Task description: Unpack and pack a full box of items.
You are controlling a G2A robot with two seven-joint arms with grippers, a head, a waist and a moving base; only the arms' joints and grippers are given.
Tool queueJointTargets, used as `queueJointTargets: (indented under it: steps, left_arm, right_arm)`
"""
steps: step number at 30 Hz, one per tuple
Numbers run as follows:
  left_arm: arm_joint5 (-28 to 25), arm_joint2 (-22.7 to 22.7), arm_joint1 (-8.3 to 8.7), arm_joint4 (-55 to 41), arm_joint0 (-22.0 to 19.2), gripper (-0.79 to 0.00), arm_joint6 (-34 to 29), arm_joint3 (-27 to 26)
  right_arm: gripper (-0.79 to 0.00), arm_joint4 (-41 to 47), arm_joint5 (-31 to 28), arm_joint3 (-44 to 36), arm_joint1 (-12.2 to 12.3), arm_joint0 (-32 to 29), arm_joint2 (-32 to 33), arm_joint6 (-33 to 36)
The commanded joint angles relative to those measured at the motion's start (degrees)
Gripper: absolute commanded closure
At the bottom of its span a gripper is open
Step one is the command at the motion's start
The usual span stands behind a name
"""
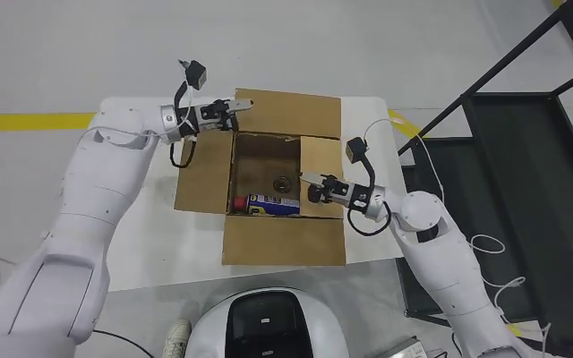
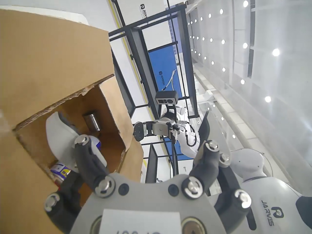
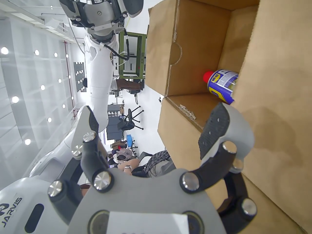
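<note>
Claws both spread, empty: left claw [image 1: 237, 107] over the box's [image 1: 282, 242] far-left corner, right claw [image 1: 311, 185] over its right flap [image 1: 320, 154]. Box sits mid-worktop [image 1: 152, 251], flaps folded out except the right one, folded in. Can [image 1: 264, 204] lies along its near wall, small cylinder [image 1: 282, 185] mid-floor. Looks like unpacking, can next. Right claw should drop straight in clear of the flap and straddle the can's body, not the cap, since it'll roll. Left could steady the box. Grey floor [image 1: 358, 45] around, yellow line [image 1: 36, 121] off the worktop's left edge, black rack [image 1: 501, 134] beyond the right.

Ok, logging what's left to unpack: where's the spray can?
In the top view, the spray can lies on its side inside the cardboard box, against the wall nearest the robot.
</note>
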Motion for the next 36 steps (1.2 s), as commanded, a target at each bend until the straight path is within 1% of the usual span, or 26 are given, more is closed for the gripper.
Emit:
queueJointTargets:
  steps: [1, 4, 6, 8, 20, 23, 25, 27, 29, 33, 36]
  left_arm:
    - [1.8, 2.1, -1.05, -0.7, -0.1, -0.785, 1.1, -0.1]
    - [3.2, 5.2, -2.74, -1.5, -0.1, -0.785, 1.2, 0.3]
    - [3.5, 7.1, -3.77, -1.6, -0.1, -0.785, 1.5, 1.1]
    - [3.7, 8.4, -4.56, -1.3, -0.3, -0.785, 2.1, 2.1]
    - [3.8, 8.4, -4.54, -1.3, -0.1, -0.785, 2.4, 2.0]
    - [5.7, 7.6, -4.20, 0.0, 0.4, -0.785, 5.4, -0.3]
    - [7.4, 7.9, -4.45, 0.1, 0.8, -0.785, 6.8, -1.7]
    - [9.0, 8.7, -5.28, -3.1, 1.4, -0.785, 4.7, -2.1]
    - [9.2, 10.4, -6.40, -3.7, 1.1, -0.785, 4.9, -0.5]
    - [8.0, 14.7, -9.34, -3.1, 0.0, -0.785, 6.2, 4.5]
    - [6.3, 17.4, -11.40, -1.4, -1.1, -0.785, 7.2, 8.4]
  right_arm:
    - [-0.785, 0.1, 0.4, -0.5, 0.2, -0.9, 1.2, 0.0]
    - [-0.785, 0.8, 0.9, -1.1, 0.5, -2.6, 3.0, -0.3]
    - [-0.785, 2.9, 1.4, -0.9, 0.6, -3.5, 4.0, -1.6]
    - [-0.785, 2.9, 1.4, -0.9, 0.6, -3.5, 4.0, -1.6]
    - [-0.785, 2.9, 1.4, -1.0, 0.5, -3.5, 3.9, -1.7]
    - [-0.785, 3.1, 1.5, -2.0, 0.5, -3.4, 3.1, -1.3]
    - [-0.785, 3.5, 1.7, -2.6, 0.5, -3.4, 2.7, -0.3]
    - [-0.785, 4.0, 2.2, -3.3, 0.6, -3.6, 2.5, 0.8]
    - [-0.785, 4.3, 3.8, -4.5, 0.8, -4.0, 2.4, 2.2]
    - [-0.785, 1.8, 7.8, -7.9, 1.1, -5.2, 1.6, 4.0]
    - [-0.785, 0.9, 9.0, -9.8, 1.3, -6.0, 1.3, 3.8]
